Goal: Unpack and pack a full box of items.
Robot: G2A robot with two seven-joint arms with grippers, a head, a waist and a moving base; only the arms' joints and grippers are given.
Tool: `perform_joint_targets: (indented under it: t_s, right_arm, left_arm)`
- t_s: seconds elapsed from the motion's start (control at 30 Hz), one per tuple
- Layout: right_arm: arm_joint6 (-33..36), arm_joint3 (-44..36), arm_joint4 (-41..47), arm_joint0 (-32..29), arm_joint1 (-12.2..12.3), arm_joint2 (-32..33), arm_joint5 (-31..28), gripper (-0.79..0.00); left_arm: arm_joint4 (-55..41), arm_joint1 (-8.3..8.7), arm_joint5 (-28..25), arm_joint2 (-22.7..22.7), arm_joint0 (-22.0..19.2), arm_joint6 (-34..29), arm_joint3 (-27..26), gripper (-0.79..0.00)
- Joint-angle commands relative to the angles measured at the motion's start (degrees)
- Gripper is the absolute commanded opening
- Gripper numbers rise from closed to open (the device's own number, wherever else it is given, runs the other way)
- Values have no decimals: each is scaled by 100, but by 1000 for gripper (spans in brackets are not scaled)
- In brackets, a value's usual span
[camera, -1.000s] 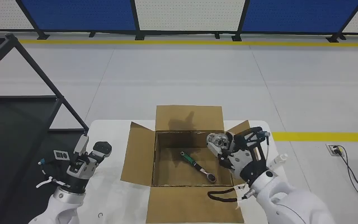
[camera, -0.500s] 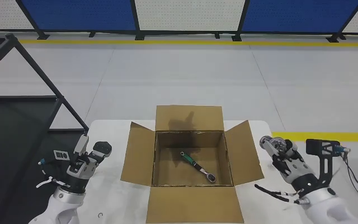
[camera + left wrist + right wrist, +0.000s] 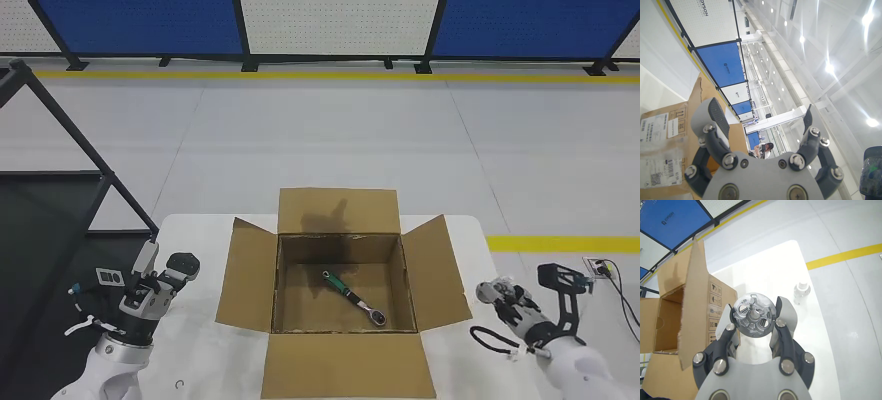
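Boxes: one cardboard box (image 3: 338,212), open-topped, at the middle of the white table (image 3: 200,350); four flaps, all folded outward.
Items inside box: one, a ratchet wrench (image 3: 355,298) with a green grip, lying diagonally on the box floor with its head toward the robot's side.
Items outside box: two. One round metal part (image 3: 753,317) with two round holes around a centre bore, held above the table to the right of the box. One small white plastic part (image 3: 801,292), standing on the table near its right edge, well apart from the box.
Right gripper (image 3: 754,313): clamped on the metal part, one finger at each side of its rim, the part's face turned toward the wrist camera.
Left gripper (image 3: 762,111): fingers spread wide, nothing between them; pointing up, beside the left side of the box.
Labels: several white printed stickers (image 3: 654,125) on the box's outer left side, blurred in part.
Hidden: the part's far side; most of the box interior from the right wrist, screened by the right flap (image 3: 694,298).
Hard to make out: the metal part from above, small among the gripper's fingers; what the white part is.
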Motion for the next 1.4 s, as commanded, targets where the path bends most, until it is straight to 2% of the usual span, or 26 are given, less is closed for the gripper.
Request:
perform_joint_targets:
  t_s: [0.0,0.4,0.73,1.2,1.23,1.3,1.37]
  right_arm:
    - [35,246,2,74,12,-78,-76,-785]
    - [15,1545,-210,680,59,-553,90,-785]
    - [-41,2136,-483,973,89,-860,158,-785]
    - [-151,2864,-430,1332,119,-1060,189,-785]
    - [-157,2871,-426,1339,122,-1065,189,-751]
    - [-172,2868,-416,1331,128,-1072,190,-588]
    - [-174,2846,-407,1314,134,-1078,200,-480]
  left_arm:
    - [0,0,0,0,0,0,0,0]
    - [0,0,0,0,0,0,0,0]
    - [0,0,0,0,0,0,0,0]
    - [0,0,0,0,0,0,0,0]
    - [0,0,0,0,0,0,0,0]
    - [0,0,0,0,0,0,0,0]
    - [0,0,0,0,0,0,0,0]
